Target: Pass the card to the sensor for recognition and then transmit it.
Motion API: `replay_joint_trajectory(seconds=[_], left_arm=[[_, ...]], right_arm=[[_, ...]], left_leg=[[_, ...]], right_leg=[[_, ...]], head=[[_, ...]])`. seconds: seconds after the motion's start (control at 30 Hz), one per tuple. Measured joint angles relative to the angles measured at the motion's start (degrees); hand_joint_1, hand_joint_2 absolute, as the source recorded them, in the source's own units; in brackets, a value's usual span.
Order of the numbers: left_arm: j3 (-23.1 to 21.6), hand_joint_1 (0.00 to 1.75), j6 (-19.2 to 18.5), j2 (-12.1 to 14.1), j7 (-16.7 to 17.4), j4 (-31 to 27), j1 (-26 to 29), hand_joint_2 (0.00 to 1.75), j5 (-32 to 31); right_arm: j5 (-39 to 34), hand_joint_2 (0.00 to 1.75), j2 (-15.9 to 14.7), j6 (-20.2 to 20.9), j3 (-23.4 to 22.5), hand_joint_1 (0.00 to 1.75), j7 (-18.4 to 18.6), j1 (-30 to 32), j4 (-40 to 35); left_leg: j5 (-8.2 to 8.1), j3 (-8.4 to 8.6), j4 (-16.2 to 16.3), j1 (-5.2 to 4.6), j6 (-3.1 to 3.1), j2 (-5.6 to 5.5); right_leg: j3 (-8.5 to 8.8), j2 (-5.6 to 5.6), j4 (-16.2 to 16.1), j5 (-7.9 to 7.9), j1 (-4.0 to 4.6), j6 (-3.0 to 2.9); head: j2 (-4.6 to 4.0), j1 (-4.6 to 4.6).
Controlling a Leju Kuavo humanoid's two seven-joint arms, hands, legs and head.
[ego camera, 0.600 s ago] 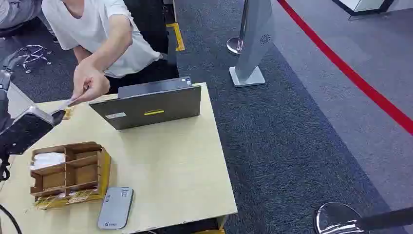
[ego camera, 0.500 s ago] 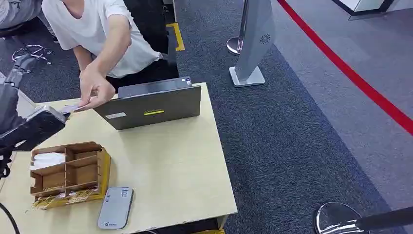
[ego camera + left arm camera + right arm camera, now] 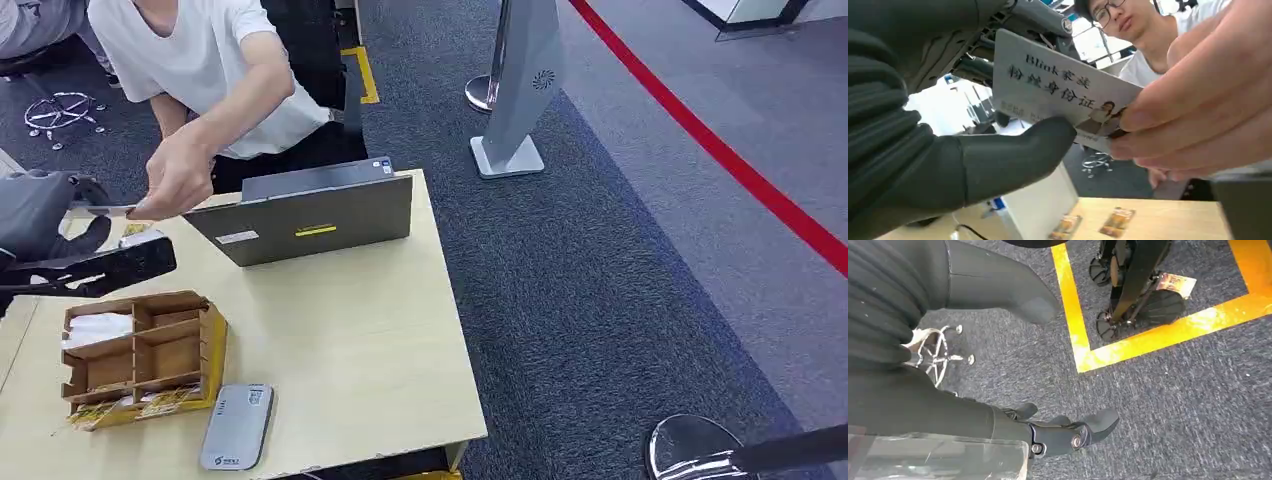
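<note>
On the near tabletop sits the grey sensor. Farther back on the left, my left hand pinches the card with its thumb pressed on it. A person's hand holds the other end. The card looks thin, stiff, light and slippery, so I'd grip its edge. My right hand hangs loose, holding nothing.

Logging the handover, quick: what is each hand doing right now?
Left hand: holds the card under its thumb; a person's hand grips the other end.
Right hand: open, holds nothing, fingers apart above the carpet.
</note>
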Motion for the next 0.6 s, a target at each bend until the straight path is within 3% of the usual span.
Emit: replay_joint_trajectory(seconds=[0.1,0.27,0.5,0.6], left_arm=[[-2.0,1.75,-3.2,2.0,2.3,0.4,-1.5,1.75,-1.7],[-3.9,1.75,-4.3,3.9,3.0,0.8,-2.3,1.75,-2.0],[-5.2,1.75,-1.8,4.1,3.0,0.8,-2.2,1.75,-3.1],[-5.4,1.75,2.6,4.1,0.9,-0.8,-0.2,1.75,-3.3]], right_arm=[[0.5,1.75,-0.5,-0.3,0.0,0.00,0.0,0.0,0.7],[0.5,1.75,-1.0,-0.3,0.1,0.00,0.0,-0.1,1.5],[0.2,1.75,-1.1,0.0,0.1,0.00,0.0,0.0,1.8],[-0.4,1.75,-1.1,0.9,0.1,0.00,0.2,0.0,1.7]], left_leg=[[0.00,-0.01,0.0,0.00,0.00,0.00],[0.00,-0.02,0.0,-0.01,0.00,0.00],[0.00,-0.02,0.0,-0.01,0.00,0.00],[0.00,-0.02,0.0,-0.01,0.00,0.00]], right_leg=[[0.00,0.02,0.0,0.00,0.00,0.00],[0.00,0.01,0.0,0.00,-0.01,0.00],[0.01,0.00,0.0,0.00,-0.01,0.00],[0.01,0.01,0.0,0.00,-0.01,0.00]], head=[[0.00,-0.02],[0.00,-0.04],[0.00,-0.02],[0.00,-0.04]])
